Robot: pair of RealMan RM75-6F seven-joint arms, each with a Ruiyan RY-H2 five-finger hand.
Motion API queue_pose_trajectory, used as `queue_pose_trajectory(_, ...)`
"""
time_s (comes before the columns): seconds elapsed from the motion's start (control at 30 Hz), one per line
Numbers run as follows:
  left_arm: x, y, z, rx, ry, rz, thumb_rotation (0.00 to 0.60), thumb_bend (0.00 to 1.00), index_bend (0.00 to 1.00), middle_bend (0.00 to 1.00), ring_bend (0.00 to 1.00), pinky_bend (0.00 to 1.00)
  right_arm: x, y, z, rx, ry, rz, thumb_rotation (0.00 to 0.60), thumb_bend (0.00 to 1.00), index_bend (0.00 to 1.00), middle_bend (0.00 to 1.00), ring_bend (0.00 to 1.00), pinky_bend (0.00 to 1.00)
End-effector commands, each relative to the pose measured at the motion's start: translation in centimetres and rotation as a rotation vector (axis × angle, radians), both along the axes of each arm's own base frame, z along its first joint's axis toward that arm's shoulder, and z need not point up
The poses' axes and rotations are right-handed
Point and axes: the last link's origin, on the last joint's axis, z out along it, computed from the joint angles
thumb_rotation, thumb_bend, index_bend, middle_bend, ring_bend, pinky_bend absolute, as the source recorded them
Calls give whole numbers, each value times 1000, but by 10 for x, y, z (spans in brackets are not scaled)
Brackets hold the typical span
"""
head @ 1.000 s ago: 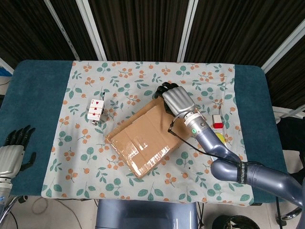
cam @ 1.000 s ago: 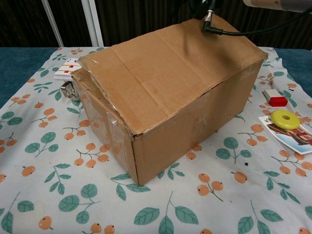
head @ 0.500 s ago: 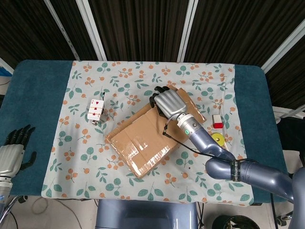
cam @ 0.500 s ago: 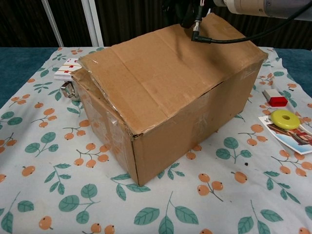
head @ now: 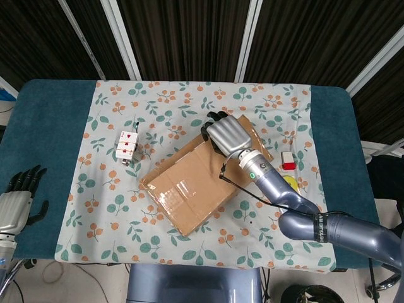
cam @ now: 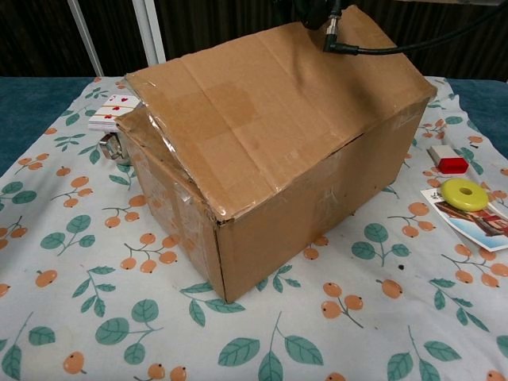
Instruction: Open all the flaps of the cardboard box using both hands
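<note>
The cardboard box point(head: 189, 189) stands slantwise in the middle of the floral cloth and fills most of the chest view point(cam: 278, 151). Its top flap point(cam: 270, 87) is tilted, raised along its far edge. My right hand point(head: 226, 134) lies on that far edge with its dark fingers curled over it, gripping the flap. In the chest view only the fingertips and a black cable point(cam: 341, 44) show at the top. My left hand point(head: 16, 202) hangs over the table's near left corner, fingers spread, holding nothing.
A pack of playing cards point(head: 127, 145) lies left of the box, also seen as playing cards point(cam: 111, 111) in the chest view. Right of the box are a red-and-white block point(cam: 448, 159) and a yellow disc point(cam: 467, 193) on a picture card point(cam: 476, 218).
The top flap has lifted along its far and left edge, pulled by my right hand, which shifted slightly up and back. The left hand has not moved.
</note>
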Motion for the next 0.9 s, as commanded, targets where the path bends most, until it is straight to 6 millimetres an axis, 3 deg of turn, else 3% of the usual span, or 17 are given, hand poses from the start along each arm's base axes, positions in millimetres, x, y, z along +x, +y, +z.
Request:
queue_pose_trajectory(0.03,0,0,0,-2,-1,0,600,460,0,0,0,0,-2,3,11,-20,17,3,600,1000,530,448,190,230)
queue_pose_trajectory(0.57,3,-3,-2,-1,3,-24,600,460,0,0,0,0,-13,34,84,-125,24,-24,600,1000,530,448,190,230)
queue_pose_trajectory(0.9,3,-4,-3,7,8,-33,600,460,0,0,0,0,-35,59,120,-158,32,-93,600,1000,530,448,190,230)
